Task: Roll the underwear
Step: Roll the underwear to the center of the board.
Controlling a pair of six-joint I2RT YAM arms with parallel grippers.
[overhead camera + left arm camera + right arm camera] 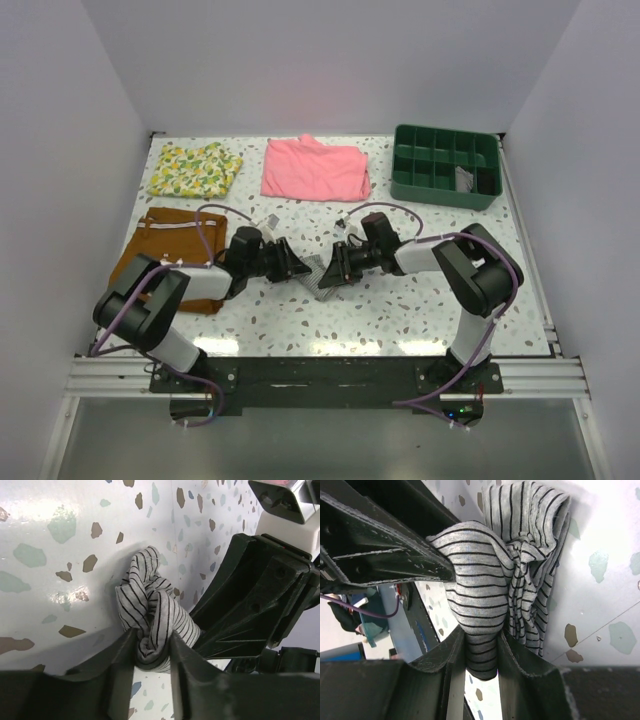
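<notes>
Underwear (pixel 322 272) sits in the middle of the worktop (pixel 400 310), a little toward 6 o'clock, right between the two arms. It is grey with thin dark stripes. It is not flat. It is bunched into a small, crumpled lump.

The left jaws come in from 9 o'clock and are closing on one end of the lump. In the left wrist view the striped cloth (pixel 150 615) is between them but not yet squeezed tight. The right jaws come in from 3 o'clock and pinch the other end. In the right wrist view a fold of the cloth (pixel 485 595) is caught between them. I cannot tell if the lump rests on the worktop or hangs just above it.

I think the job is about half done. The cloth is gathered up small, but it looks twisted and loose, not like a neat roll. It needs more rolling and tidying, and then both jaws must let go.

Other things lie well apart from it: brown shorts (pixel 165 250) at 9 o'clock, a yellow cloth with lemons (pixel 195 168) at 11 o'clock, a pink top (pixel 315 168) at 12 o'clock, and a green tray (pixel 445 165) at 1 o'clock.

I see no words, tags or brand names I can read.
</notes>
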